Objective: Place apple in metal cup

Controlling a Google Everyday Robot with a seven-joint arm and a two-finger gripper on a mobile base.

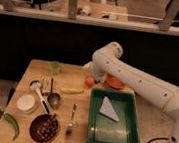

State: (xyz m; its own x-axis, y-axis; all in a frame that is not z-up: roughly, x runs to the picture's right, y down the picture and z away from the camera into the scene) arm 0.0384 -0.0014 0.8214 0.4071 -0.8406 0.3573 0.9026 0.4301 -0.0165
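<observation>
The apple [89, 81] is a small red-orange fruit on the wooden table [37, 73], just left of the orange bowl [115, 82]. The metal cup [54, 100] is a small grey steel cup standing upright at the table's middle left, left and nearer than the apple. My white arm [132, 77] reaches in from the right and bends down over the apple. My gripper [92, 75] is right above and behind the apple, mostly hidden by the arm's wrist. I cannot tell whether it touches the apple.
A green tray [123, 137] with a pale triangular cloth [108, 108] fills the right. A banana [72, 90], a spoon [71, 120], a green cup [55, 67], a white bowl [26, 103], a dark bowl [44, 127] and a green pepper [12, 125] lie around the cup.
</observation>
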